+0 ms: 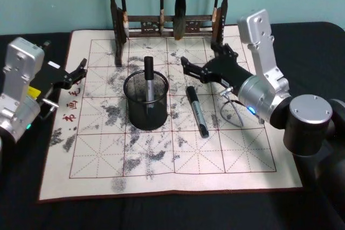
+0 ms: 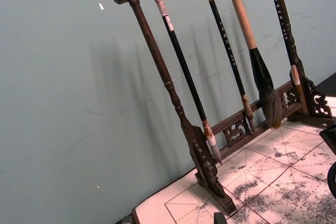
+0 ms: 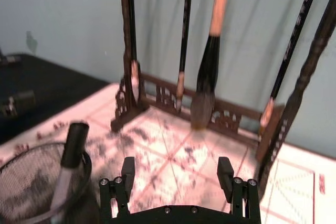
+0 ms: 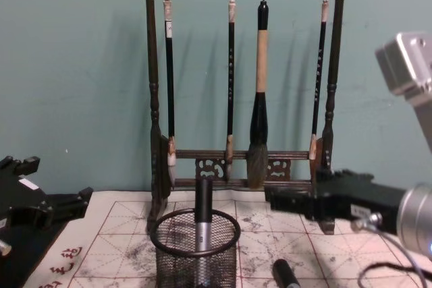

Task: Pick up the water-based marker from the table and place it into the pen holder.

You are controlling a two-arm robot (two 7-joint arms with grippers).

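Two markers are recorded in the head view. The standing marker (image 1: 148, 76) is upright inside the pen holder (image 1: 145, 118). The lying marker (image 1: 197, 110) rests flat on the mat (image 1: 161, 171) of the table, just right of the holder in the frame and not touching it. The lying marker is judged to be the item yet to be picked up.

The right gripper (image 1: 184, 67) is held above the mat at upper centre of the frame, in front of the brush rack (image 1: 161, 25). Its jaws are spread wide and nothing is held between them, which the right wrist view confirms. The left gripper (image 1: 81, 71) is parked at the left edge of the mat, well apart from both markers.

The governing relation is noted as follows. The lying marker sits below and slightly right of the right gripper's tips in the head frame, with its upper end near the gripper body. Its long axis runs from top to bottom of the frame, leaning toward lower right. The gripper is pointed toward the left of the frame. The gap between its jaws appears to run roughly along the marker's axis, though this is not clear from this angle.

The right arm is plainly the nearer. A pull-back, a wrist turn and a descent are judged necessary so that the barrel can be straddled crosswise.
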